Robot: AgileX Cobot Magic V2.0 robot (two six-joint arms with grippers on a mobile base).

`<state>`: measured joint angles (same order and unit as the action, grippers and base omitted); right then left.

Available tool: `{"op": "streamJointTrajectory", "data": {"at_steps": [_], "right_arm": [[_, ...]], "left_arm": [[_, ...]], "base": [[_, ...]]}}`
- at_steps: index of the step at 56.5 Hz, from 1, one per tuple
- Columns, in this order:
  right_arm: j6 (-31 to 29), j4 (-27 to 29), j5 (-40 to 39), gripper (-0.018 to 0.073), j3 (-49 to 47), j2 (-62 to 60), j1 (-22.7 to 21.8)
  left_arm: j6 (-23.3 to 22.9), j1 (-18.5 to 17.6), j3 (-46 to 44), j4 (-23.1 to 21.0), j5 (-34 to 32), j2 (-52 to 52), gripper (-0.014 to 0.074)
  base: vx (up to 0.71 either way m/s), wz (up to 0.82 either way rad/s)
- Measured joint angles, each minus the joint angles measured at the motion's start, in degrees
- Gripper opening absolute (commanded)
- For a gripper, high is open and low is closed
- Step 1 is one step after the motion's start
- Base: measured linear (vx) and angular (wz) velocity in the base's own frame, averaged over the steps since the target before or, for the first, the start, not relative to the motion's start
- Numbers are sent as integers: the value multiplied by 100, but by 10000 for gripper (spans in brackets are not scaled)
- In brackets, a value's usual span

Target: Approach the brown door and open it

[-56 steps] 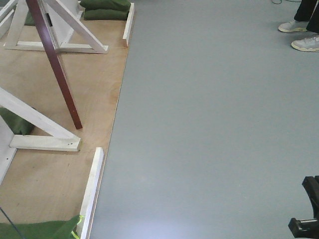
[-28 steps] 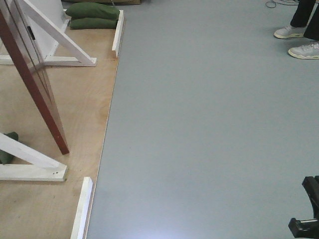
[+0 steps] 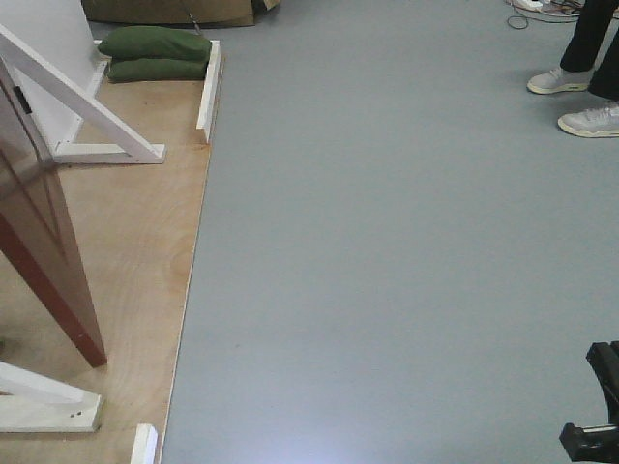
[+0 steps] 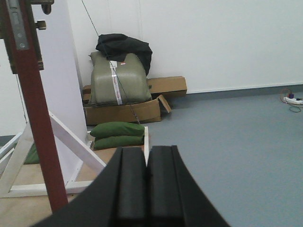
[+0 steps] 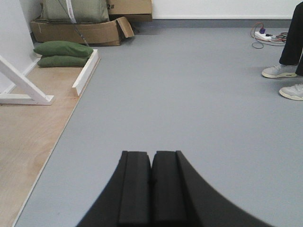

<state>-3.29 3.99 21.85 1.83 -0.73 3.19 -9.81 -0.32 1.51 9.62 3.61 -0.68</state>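
At left, brown door (image 3: 39, 242) nearer (larger).

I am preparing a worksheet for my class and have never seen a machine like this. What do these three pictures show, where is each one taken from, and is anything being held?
This is a wheeled robot with two arms, sent to open a door. The front view looks down from its body at the grey floor and a plywood platform. On the platform is the brown door, set among white frames, with green bags at the far end. A person's shoes show at the top right.

The other two pictures come from cameras on the robot's wrists. The black shape at the bottom of each is a gripper, which is the robot's hand. The left gripper faces the door's edge. The right gripper faces open floor. Both are shut and hold nothing.
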Motion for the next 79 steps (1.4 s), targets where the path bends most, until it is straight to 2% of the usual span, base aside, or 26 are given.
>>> {"op": "streamJointTrajectory", "data": {"at_steps": [53,79], "right_arm": [[0,0,0,0,0,0,0],[0,0,0,0,0,0,0]], "left_arm": [[0,0,0,0,0,0,-3],[0,0,0,0,0,0,-3]], "base": [[40,7],[19,0]]}}
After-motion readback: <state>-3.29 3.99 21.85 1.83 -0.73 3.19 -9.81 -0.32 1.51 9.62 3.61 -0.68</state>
